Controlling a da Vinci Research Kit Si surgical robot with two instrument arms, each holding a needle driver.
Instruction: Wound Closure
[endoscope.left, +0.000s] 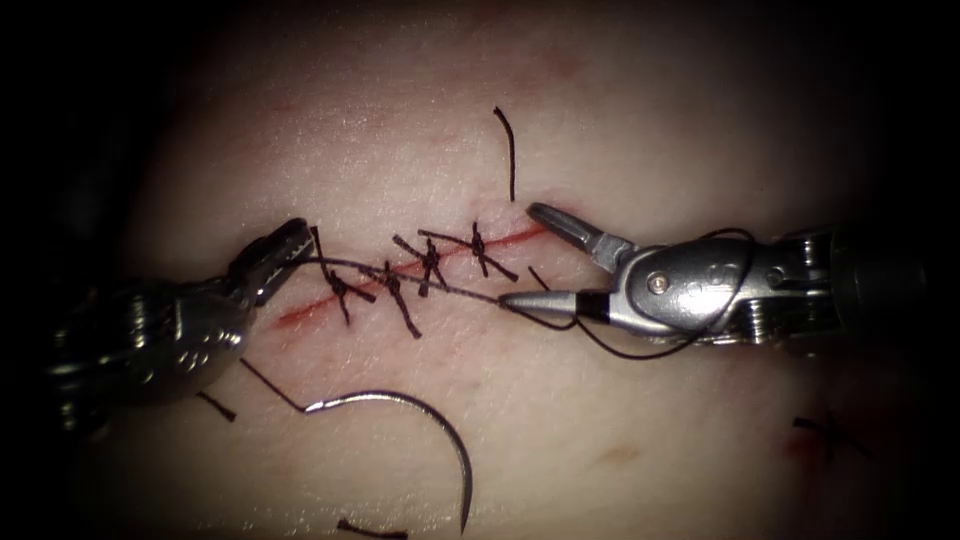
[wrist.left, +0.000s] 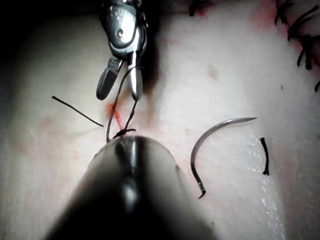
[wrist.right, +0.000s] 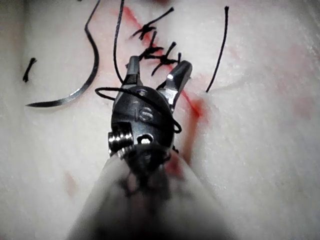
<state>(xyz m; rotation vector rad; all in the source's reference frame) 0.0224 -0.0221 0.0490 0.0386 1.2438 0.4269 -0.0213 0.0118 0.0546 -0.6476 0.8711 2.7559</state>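
The pale, glistening slab of pork-belly tissue (endoscope.left: 620, 400) fades into darkness at its edges, so its outline is hard to make out. Across its middle runs the slanted red cut (endoscope.left: 400, 272), crossed by four dark knotted stitches (endoscope.left: 432, 262) with short stiff tails; red fluid (endoscope.left: 300, 315) lines the cut, most plainly at its lower left end. The right arm's silver metal end effector (endoscope.left: 520, 255) comes in from the right with its two tapered jaws spread wide apart and clamped on nothing, one tip beside the upper right end of the cut, the other lower, on the right side of the cut. A loop of thin dark thread (endoscope.left: 640, 352) drapes over and under its wrist body, and in the right wrist view the same loop lies across the metal housing. The left arm's dark, rounded end effector (endoscope.left: 285, 245) sits at the left end of the cut, jaws closed on the thread, which runs taut from there across the stitches toward the right tool's lower jaw; its shaft is largely lost in shadow. The curved steel needle (endoscope.left: 440, 420) lies free on the tissue surface below the cut, held by neither tool and not in the tissue, thread trailing from its blunt end. Cut thread ends (endoscope.left: 508, 150) lie scattered: one above the cut, one near the bottom edge and one at lower left.
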